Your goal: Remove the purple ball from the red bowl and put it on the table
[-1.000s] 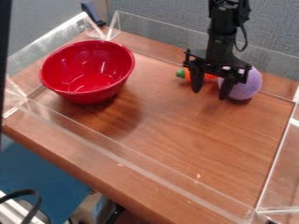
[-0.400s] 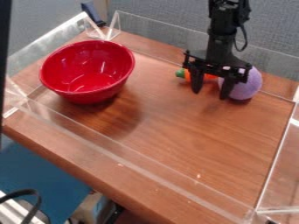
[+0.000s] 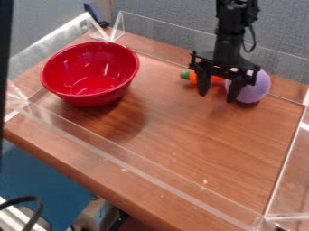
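Bare table (image 3: 182,135) lies open between red bowl (image 3: 89,72) and purple ball (image 3: 251,87).

Soft, even light; glare streaks the table (image 3: 182,135); slightly blurry.

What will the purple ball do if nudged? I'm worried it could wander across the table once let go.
The purple ball looks rounded and slightly egg-shaped, so it would probably roll, perhaps wobbling off-line. Its matte, soft-looking surface suggests it is light and grippy rather than slippery. On the polished table little would slow it, though the gripper beside it blocks one side.
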Motion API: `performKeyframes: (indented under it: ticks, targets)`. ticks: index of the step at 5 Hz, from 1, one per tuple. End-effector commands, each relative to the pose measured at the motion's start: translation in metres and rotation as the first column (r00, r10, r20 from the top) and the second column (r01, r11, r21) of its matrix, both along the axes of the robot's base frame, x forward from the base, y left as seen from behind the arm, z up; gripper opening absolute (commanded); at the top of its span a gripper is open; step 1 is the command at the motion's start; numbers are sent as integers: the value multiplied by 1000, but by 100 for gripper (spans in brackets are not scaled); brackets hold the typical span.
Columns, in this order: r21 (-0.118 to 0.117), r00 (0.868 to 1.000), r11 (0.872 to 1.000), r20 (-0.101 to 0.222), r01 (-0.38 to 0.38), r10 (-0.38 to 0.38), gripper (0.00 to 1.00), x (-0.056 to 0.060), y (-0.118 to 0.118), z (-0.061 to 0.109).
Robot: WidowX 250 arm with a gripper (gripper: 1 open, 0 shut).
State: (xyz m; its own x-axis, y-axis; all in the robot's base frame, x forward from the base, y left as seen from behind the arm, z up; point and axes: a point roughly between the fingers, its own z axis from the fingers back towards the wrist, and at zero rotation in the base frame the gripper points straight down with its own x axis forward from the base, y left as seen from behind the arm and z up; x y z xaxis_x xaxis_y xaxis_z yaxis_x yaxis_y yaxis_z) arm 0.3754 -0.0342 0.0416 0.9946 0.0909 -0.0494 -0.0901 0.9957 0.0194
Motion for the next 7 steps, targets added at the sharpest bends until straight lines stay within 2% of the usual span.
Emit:
performKeyframes:
  ticks: [1, 3, 5, 7]
  targets:
    - [-4, 998, 1000, 55, 25, -25, 100, 13, -2, 18]
    - [-3, 996, 997, 49, 73, -73, 100, 3, 8, 22]
    - [-5, 997, 998, 49, 64, -64, 100, -3, 15, 28]
    - [-3, 994, 995, 48, 97, -97, 100, -10, 1, 36]
